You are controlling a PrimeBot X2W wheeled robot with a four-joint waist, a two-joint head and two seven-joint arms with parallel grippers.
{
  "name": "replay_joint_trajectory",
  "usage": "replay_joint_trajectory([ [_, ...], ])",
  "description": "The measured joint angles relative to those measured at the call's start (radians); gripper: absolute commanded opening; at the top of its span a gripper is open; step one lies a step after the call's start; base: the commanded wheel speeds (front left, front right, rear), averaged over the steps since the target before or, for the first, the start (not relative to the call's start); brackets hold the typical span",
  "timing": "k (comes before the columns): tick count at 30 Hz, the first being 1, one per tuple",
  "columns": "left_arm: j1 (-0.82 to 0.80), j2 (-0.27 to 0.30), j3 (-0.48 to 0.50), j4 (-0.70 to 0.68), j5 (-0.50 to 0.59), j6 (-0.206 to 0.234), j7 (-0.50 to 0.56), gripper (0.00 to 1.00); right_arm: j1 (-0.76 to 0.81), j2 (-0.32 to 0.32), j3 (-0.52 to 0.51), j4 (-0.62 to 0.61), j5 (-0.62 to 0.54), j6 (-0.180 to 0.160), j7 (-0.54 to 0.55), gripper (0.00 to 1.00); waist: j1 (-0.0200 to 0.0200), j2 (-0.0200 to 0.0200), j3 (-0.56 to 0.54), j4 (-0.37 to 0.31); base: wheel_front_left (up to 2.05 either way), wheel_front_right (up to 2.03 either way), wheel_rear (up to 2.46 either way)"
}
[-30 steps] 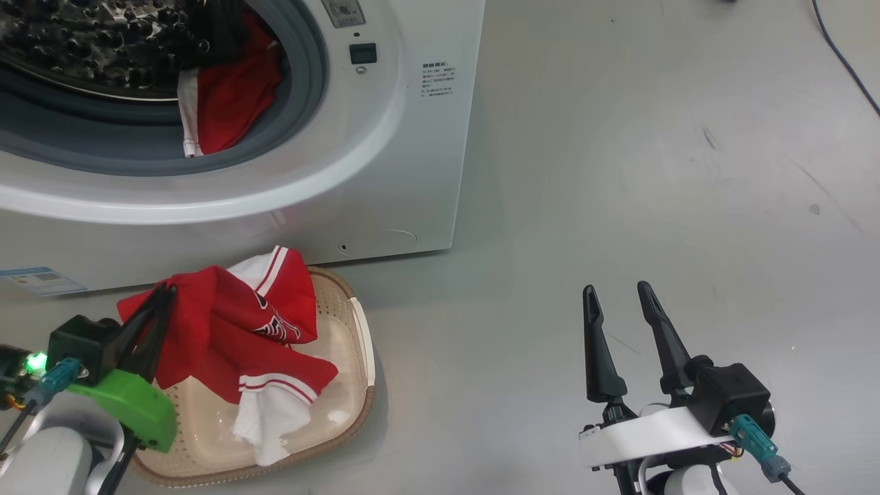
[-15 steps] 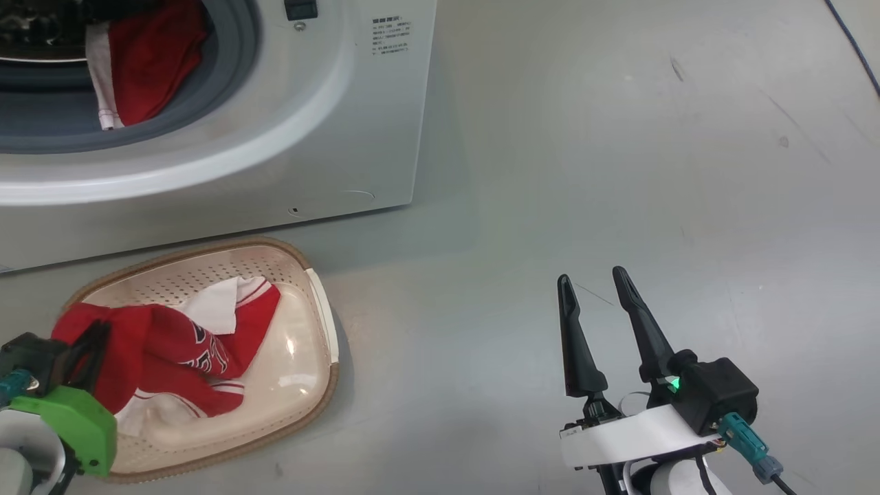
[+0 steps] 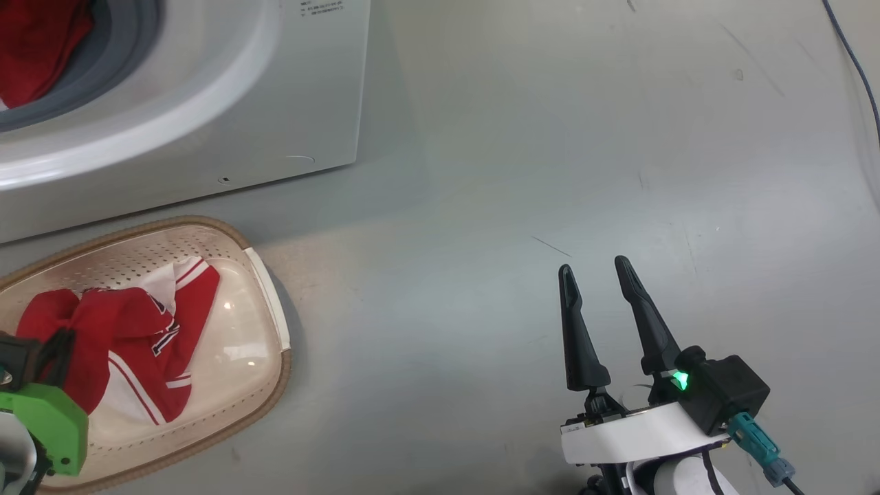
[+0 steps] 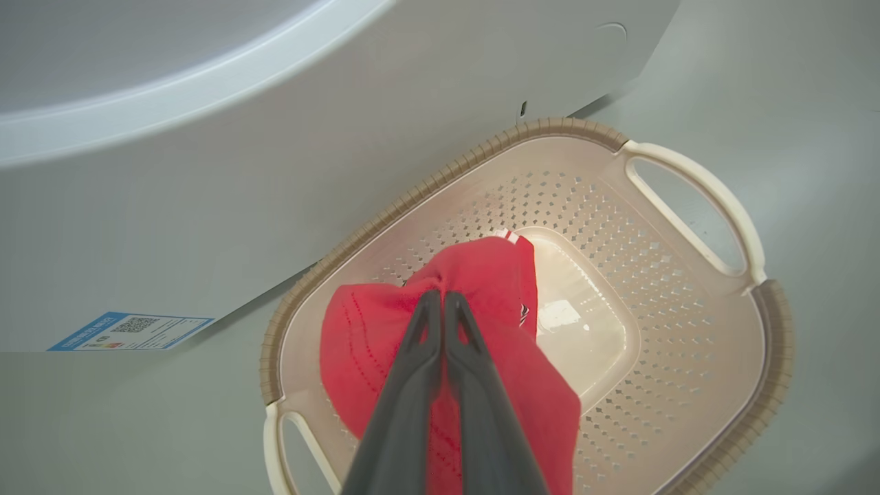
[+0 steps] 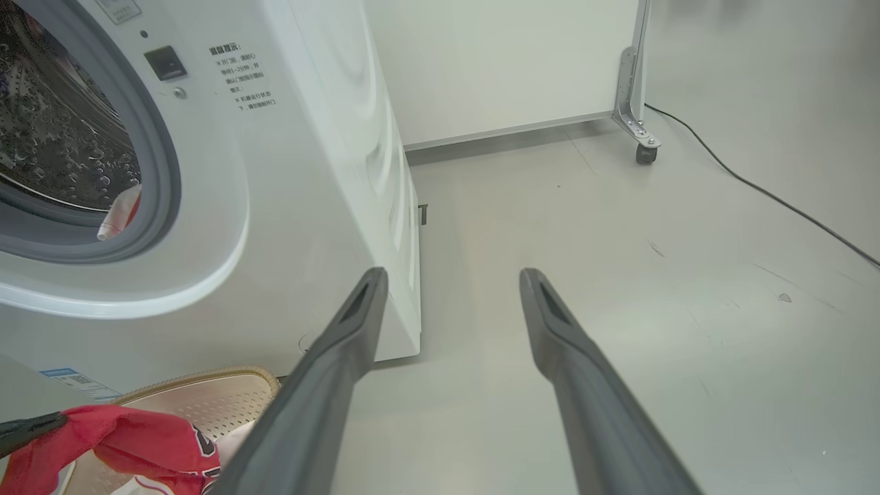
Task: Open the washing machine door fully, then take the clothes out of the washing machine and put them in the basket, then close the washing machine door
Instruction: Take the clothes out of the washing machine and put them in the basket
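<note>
While my left gripper (image 3: 60, 344) is clamped shut on a bunched fold of the red jersey (image 3: 117, 330), the head view puts that cloth inside the basket (image 3: 278, 375), over the half of it farthest from my right gripper (image 3: 593, 265). The jersey's loose end spreads across the basket's bottom, so I judge the drop needs only that I let go; no reach is called for. My right gripper hovers over the floor (image 3: 481, 206), well apart from the basket on its right-hand side, fingers spread and empty. Beyond the basket's far rim stands the washing machine (image 3: 206, 124), and a second red garment (image 3: 34, 41) lies in its mouth, above and beyond the basket.

From the left wrist, both fingers press together with red cloth pinched at their tips, right above the basket's inside. The basket's long axis runs handle to handle, slanting across this view; the jersey sits toward the nearer handle. The machine's front rises just beyond the rim, a blue label (image 4: 130, 330) low on it.

From the right wrist, my fingers stand wide with nothing between them, aimed past the machine's corner. The basket shows low beside them, the drum mouth above it. My left arm is plainly the nearer one for the next garment.
</note>
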Motion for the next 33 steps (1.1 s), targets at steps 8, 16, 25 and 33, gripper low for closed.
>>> replay_joint_trajectory([
  [8, -0.045, 0.0, -0.018, 0.065, -0.005, -0.007, 0.016, 0.0, -0.006, 0.001, 0.003, -0.015, 0.0, 0.0, 0.0, 1.0, 0.0, 0.0, 0.064, -0.036, 0.0, 0.0, 0.0],
  [16, -0.067, -0.018, -0.07, 0.097, -0.032, -0.007, 0.002, 0.29, -0.018, 0.002, -0.003, -0.014, 0.002, 0.0, 0.0, 1.0, 0.0001, 0.0, 0.077, -0.049, 0.0, 0.0, 0.0],
  [25, -0.07, -0.051, -0.128, 0.136, -0.052, -0.007, -0.025, 1.0, -0.021, 0.001, -0.025, 0.0, 0.002, 0.0, 0.0, 1.0, 0.0001, 0.0, 0.043, -0.03, 0.0, 0.0, 0.0],
  [33, -0.099, -0.073, -0.148, 0.141, -0.073, -0.007, -0.077, 1.0, -0.04, 0.001, -0.051, 0.02, 0.002, 0.0, 0.0, 1.0, 0.0001, 0.0, 0.003, 0.002, 0.0, 0.0, 0.0],
])
